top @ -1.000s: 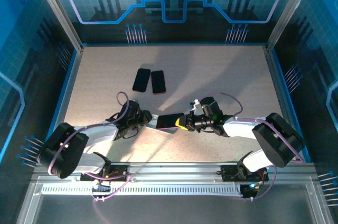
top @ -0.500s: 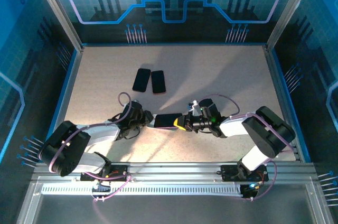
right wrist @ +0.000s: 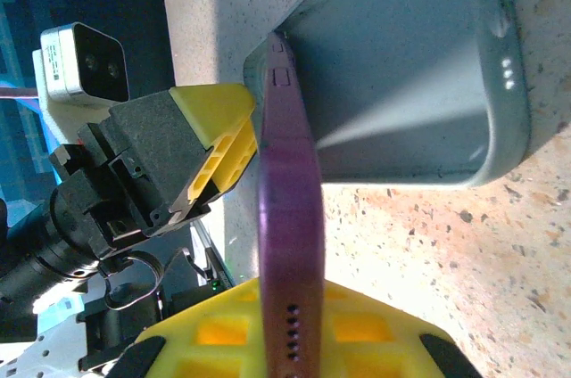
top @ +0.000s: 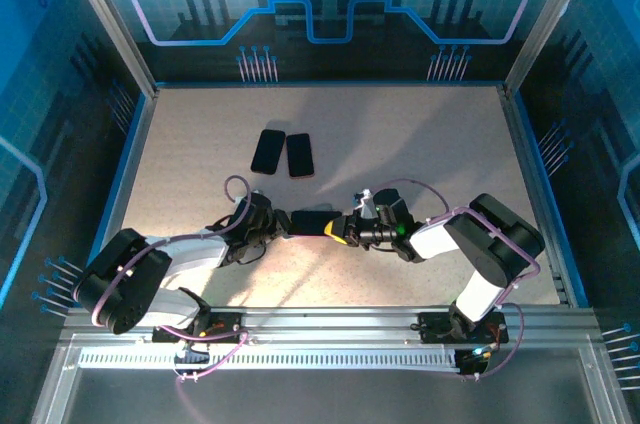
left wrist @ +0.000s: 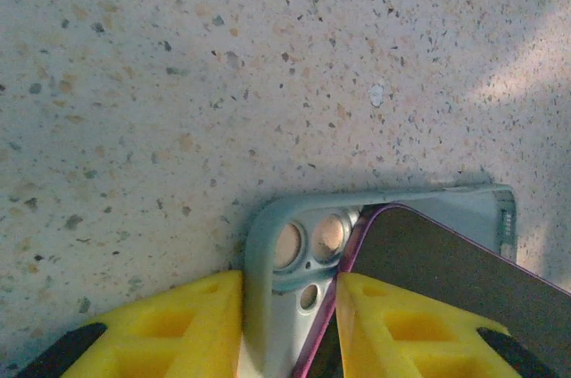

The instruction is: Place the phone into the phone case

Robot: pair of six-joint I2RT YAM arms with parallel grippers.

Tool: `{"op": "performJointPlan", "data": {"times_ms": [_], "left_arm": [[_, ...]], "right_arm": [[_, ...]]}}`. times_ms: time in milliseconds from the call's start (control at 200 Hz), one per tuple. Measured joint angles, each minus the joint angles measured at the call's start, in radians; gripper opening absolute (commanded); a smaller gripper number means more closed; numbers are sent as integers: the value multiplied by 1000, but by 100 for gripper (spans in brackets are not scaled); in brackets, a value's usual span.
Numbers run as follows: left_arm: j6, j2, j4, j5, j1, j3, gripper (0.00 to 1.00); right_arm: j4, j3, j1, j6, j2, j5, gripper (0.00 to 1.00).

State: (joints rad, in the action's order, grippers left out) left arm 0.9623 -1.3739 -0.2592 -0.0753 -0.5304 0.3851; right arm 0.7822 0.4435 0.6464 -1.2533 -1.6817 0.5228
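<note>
On my feed the speckled desk [top: 420, 144] fills the floor of the blue-walled cell. The left arm [top: 170, 259] and the right arm [top: 480, 239] both lie low across its near half, and their tips meet at the middle.

Between them is the grey-green phone case [left wrist: 268, 253], lying open side up on the desk. The phone [left wrist: 446, 262], dark-faced with a purple edge, is tilted. One short end sits down inside the case and the other is lifted above the case's wall. From the right wrist I see the phone [right wrist: 287, 217] edge-on over the case [right wrist: 401, 66].

Well behind them, near the desk's centre, two dark phone-shaped slabs lie side by side, a black one [top: 267, 151] and a pink-rimmed one [top: 299, 154].

The left fingers [left wrist: 169, 329] are parted around the case's camera end, one yellow pad outside its wall and the other over the phone's corner. The right fingers [right wrist: 357, 342] are clamped on the phone's thin edge.

Three round camera cutouts [left wrist: 308, 240] show in the case between my left pads.
</note>
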Motion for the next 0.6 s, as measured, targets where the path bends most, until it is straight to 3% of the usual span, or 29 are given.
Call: {"op": "performJointPlan", "data": {"times_ms": [335,600], "left_arm": [[4,-51,22,-13,-13,58,32],[4,-88,14,-14,-16,97,32]], "right_arm": [[-206,71,30,92,60,-20,0],[-232,80,30,106,58,-15,0]]}}
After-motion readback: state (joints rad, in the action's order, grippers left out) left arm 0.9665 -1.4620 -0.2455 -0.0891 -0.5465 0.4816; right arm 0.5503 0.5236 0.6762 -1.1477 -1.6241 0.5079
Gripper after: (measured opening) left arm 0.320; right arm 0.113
